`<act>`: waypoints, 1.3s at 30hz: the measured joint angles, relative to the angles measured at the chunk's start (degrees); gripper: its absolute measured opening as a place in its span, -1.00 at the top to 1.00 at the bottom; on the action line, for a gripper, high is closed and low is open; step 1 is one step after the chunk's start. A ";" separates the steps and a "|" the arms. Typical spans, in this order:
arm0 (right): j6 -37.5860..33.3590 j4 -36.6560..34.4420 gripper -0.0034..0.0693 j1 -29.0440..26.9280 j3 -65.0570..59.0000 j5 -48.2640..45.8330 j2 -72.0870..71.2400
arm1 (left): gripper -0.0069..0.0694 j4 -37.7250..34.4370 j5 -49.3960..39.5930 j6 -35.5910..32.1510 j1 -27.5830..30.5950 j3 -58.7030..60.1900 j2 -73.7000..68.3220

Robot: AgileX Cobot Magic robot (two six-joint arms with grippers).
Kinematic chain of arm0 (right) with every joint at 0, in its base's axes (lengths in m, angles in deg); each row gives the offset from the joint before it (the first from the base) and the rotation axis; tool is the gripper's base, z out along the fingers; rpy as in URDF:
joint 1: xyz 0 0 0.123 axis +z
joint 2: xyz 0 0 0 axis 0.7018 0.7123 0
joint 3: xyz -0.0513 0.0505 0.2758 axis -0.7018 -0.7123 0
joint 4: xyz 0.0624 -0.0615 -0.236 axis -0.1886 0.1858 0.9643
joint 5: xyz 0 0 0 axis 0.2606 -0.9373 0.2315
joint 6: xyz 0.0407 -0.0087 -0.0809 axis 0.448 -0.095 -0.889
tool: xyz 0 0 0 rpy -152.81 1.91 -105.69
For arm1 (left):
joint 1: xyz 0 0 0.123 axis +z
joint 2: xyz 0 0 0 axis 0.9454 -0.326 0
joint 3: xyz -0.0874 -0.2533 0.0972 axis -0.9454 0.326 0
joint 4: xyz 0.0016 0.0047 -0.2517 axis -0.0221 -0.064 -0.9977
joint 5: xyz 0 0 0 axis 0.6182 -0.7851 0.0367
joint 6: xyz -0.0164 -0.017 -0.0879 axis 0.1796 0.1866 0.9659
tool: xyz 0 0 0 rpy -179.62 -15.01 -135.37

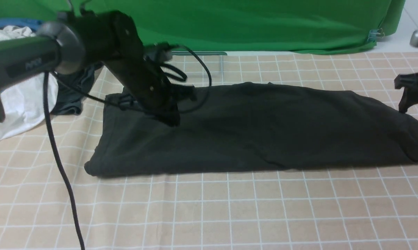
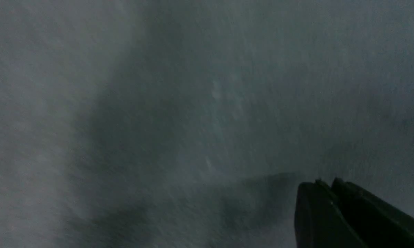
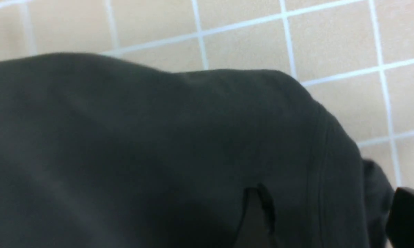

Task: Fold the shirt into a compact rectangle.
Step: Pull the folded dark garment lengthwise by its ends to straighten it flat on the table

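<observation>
Shirt lies as 1 long band across the table, 9 to 3 o'clock. Left gripper: pressed together above its left part. Right gripper: spread over the 3 o'clock end. Catch all layers there before closing.

The shirt is matt black knit cloth, softly creased. My left fingers look like dull black plastic. The checked tablecloth, lower frame, is smooth, matt fabric.
</observation>
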 joint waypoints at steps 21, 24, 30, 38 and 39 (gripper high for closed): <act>-2.75 0.11 0.81 -1.40 3.18 4.67 4.89 | 0.68 0.16 0.83 0.00 -0.97 2.26 0.00; -2.79 0.17 0.81 -1.84 5.43 2.12 4.36 | 0.68 0.16 0.78 0.00 -0.97 2.26 0.00; -2.79 0.23 0.46 -2.29 6.86 -2.58 4.35 | 0.68 0.16 0.73 0.00 -0.97 2.26 0.00; -2.81 0.28 -0.28 -2.29 6.86 -4.05 8.94 | 0.68 0.11 0.79 0.00 -0.97 2.26 0.00; -2.87 0.28 -0.25 -2.29 6.86 -4.05 9.04 | 0.68 0.11 0.79 0.00 -0.97 2.26 0.00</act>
